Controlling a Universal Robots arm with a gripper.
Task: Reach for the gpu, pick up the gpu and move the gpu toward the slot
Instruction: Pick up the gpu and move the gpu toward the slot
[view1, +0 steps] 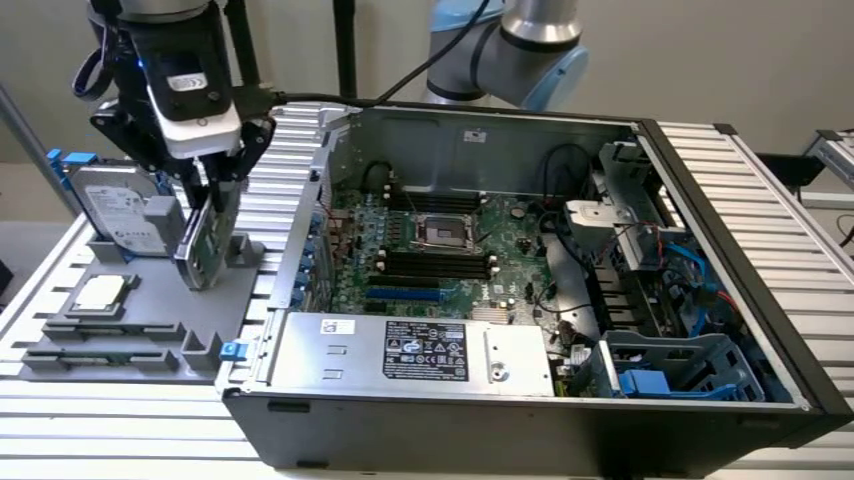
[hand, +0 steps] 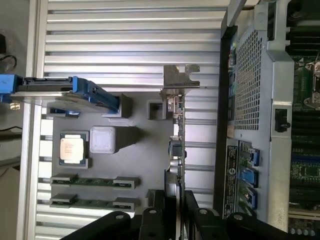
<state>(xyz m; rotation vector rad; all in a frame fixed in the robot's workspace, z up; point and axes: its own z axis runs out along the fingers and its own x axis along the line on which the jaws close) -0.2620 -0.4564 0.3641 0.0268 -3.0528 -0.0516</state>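
One slatted aluminium surface (view1: 120, 425) carries one open computer case (view1: 400, 445) and one gray fixture (view1: 154, 300). On the fixture are one hard drive (view1: 118, 210) with blue rails, two memory sticks (hand: 95, 181) and one CPU (hand: 72, 148). The gripper (view1: 203, 182) has its jaws closed on the one gpu (view1: 200, 245), which stands on edge over the fixture beside the case. Whether its lower edge is clear of the fixture is hard to make out.

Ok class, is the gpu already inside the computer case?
No, the gpu is over the gray tray outside the case, in the gripper.
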